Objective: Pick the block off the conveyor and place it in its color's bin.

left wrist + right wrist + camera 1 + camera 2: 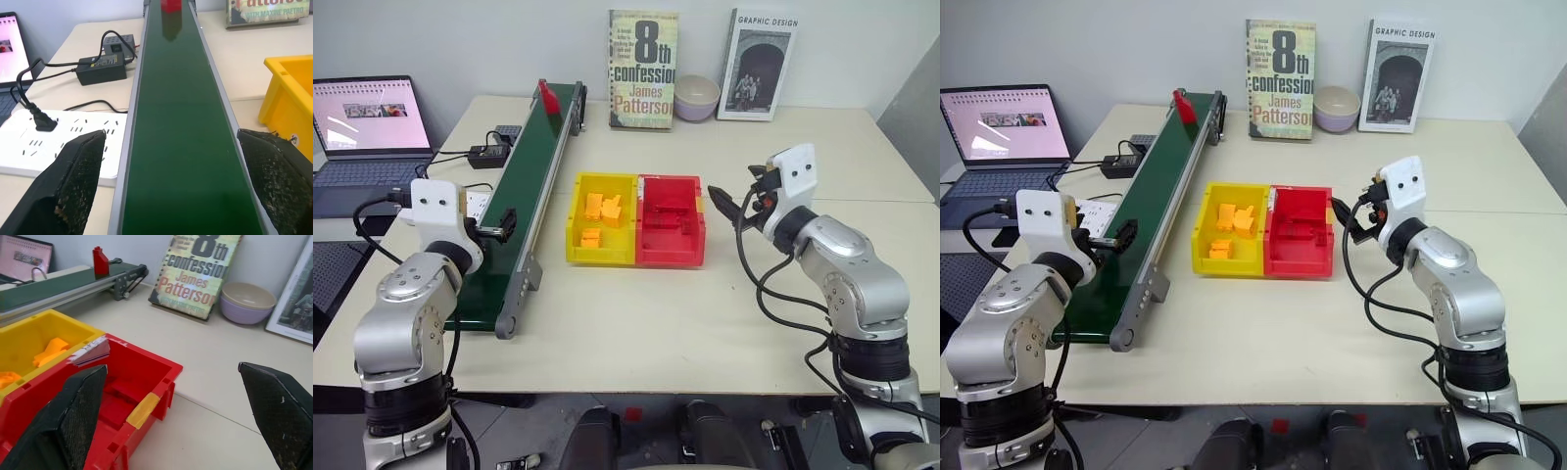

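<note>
Red block [546, 96] stands upright on far end of the conveyor [533, 186], upper left-centre of the head view, nothing touching it. Also seen at top of left wrist view, w/ its reflection on the dark green belt.

Conveyor runs diagonally from upper centre-left down to lower left, silver rails both sides, black fittings at ends.

Red bin [672, 220] sits mid-frame on the desk [636, 333], joined on its left side to a yellow bin [603, 217]. Red bin has a few red pieces inside, and a strip of yellow tape on one rim corner in right wrist view. Yellow bin holds several orange-yellow blocks [601, 208].

Left claw [499, 225] at lower left, over the near part of the belt, fingers spread wide, one each side of the belt in its wrist view; holds nothing. Well apart from the block.

Right claw [720, 204] at right of centre, just beside the red bin's right wall, fingers wide apart, empty.

Left of the conveyor: white power strip [58, 142] w/ a black plug in it, black power adapter [100, 66] w/ cables, laptop [367, 132] w/ screen lit at far left edge.

Back of desk, against the wall: paperback "8th confession" [642, 69], pale purple bowl [696, 96], "Graphic Design" book [758, 64], all upright or standing, top centre-right.
</note>
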Tool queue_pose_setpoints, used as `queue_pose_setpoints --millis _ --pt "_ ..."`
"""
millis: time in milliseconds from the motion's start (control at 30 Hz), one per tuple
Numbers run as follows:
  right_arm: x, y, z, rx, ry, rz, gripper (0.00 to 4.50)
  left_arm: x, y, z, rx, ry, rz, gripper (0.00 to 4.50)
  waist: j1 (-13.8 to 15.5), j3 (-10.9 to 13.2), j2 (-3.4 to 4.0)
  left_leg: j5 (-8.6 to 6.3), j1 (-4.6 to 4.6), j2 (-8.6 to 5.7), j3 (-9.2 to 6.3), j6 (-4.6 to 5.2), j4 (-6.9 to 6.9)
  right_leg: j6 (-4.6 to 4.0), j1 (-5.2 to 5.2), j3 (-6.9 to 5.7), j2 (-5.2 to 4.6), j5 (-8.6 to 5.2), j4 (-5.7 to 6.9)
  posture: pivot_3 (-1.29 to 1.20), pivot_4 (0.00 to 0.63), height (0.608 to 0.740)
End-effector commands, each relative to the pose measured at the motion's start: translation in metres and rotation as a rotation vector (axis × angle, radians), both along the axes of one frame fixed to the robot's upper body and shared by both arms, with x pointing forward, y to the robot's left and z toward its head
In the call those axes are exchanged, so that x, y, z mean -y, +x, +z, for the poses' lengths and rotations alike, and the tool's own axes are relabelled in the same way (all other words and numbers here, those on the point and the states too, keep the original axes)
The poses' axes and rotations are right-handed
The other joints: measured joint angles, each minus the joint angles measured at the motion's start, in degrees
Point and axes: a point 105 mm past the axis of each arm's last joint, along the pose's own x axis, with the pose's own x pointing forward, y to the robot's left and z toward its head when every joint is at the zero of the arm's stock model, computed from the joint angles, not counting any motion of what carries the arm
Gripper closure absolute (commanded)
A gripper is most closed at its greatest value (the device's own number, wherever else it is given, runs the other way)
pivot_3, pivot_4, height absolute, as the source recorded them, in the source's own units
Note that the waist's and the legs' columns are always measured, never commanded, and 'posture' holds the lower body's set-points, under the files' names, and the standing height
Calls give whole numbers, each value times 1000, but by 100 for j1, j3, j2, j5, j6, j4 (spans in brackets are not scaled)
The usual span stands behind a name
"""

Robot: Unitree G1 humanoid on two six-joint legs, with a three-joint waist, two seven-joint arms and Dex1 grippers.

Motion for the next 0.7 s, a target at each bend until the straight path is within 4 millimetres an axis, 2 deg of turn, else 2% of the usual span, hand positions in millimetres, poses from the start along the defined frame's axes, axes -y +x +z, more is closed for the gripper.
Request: queue_pose_setpoints --millis 33,167,300,500,700 --pt "-20 -16 23 71 14 200 0 2 0 19 93 22 24 27 0 0 0 0 1 0 -1 0 0 0 1 0 0 0 0 0 150 740" --pt "-45 -44 36 68 26 495 0 6 1 20 97 12 3 27 0 1 1 0 0 1 -5 0 -2 0 2 -3 1 0 -1 0 150 740" --pt "-53 -57 38 49 -1 641 0 9 3 18 101 -3 -10 27 -1 1 1 0 -1 0 -3 1 -2 0 1 -4 1 0 -3 0 150 740" --pt "-62 -65 43 58 4 724 0 18 4 18 108 -19 -41 27 3 0 0 0 0 1 -7 0 -1 0 3 -3 -3 0 -2 0 150 740" --pt "-68 -66 43 73 3 729 0 21 10 11 86 -12 -35 27 4 0 0 0 -1 2 -7 0 -1 -1 2 -2 -5 0 -3 0 150 740"
